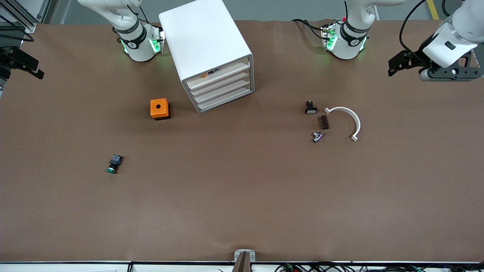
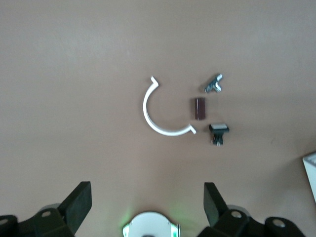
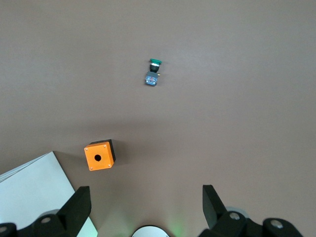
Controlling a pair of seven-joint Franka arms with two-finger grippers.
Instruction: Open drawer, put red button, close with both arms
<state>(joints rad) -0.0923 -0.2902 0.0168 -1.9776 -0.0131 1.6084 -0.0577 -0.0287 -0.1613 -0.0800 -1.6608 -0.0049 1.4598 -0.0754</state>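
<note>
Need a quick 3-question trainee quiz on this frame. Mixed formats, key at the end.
1. True or false: the green button lies nearer to the front camera than the orange box.
2. What lies beside the white curved clamp? A) green button B) brown block C) orange box
3. Fill in: the left gripper, over the left arm's end of the table, and the right gripper, over the right arm's end, both have jaws ____.
Key: 1 true; 2 B; 3 open.

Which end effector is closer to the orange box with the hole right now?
The right end effector, up at the right arm's end of the table near the orange box. The left end effector hangs past the cabinet at the left arm's end.
</note>
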